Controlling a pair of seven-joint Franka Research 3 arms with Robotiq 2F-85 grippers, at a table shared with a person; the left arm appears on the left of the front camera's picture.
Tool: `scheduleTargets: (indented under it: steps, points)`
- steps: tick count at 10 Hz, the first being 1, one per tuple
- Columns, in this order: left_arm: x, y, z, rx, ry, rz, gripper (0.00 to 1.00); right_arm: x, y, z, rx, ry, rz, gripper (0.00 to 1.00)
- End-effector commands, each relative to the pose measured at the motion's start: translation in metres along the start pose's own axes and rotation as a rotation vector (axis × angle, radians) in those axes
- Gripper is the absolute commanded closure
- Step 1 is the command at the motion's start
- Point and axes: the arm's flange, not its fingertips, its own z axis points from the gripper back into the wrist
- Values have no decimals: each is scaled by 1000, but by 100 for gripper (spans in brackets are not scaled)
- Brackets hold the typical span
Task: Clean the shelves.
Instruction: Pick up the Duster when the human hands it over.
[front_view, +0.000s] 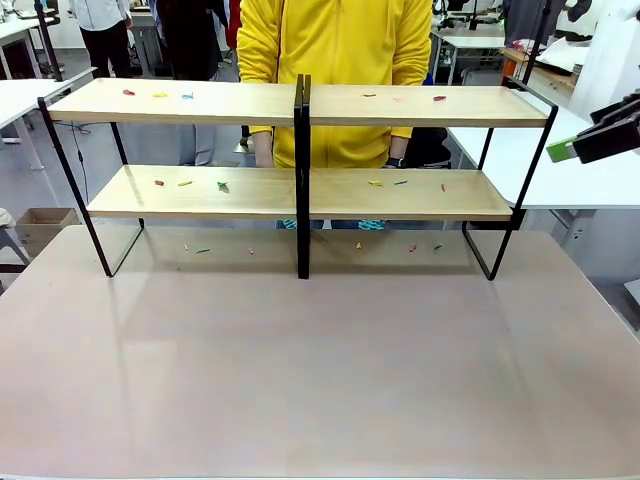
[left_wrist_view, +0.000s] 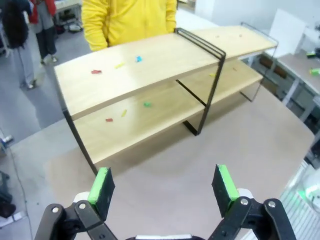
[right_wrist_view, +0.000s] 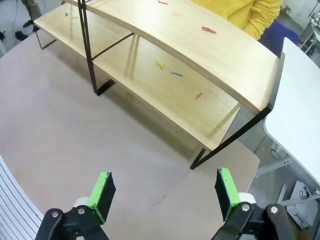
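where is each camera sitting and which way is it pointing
Front view: between the arms, facing across the grey-brown tabletop at the two-tier light-wood rack on a thin black metal frame and the person in a yellow top behind; right gripper at the right edge.
Left wrist view: above the tabletop, angled down at the rack's left end; left gripper open at the bottom.
Right wrist view: likewise at the right end; right gripper open.
All three share the rack and the person.
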Motion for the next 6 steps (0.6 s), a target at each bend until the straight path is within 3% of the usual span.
scheduleTargets:
  steps: [1,6]
  points:
    - [-91,-42,-32,28,-26,63,0,-6,0,-10,5,-27,35,0]
    - [-98,-32,-33,44,52,-5,0,-12,-10,-11,1,-36,3,0]
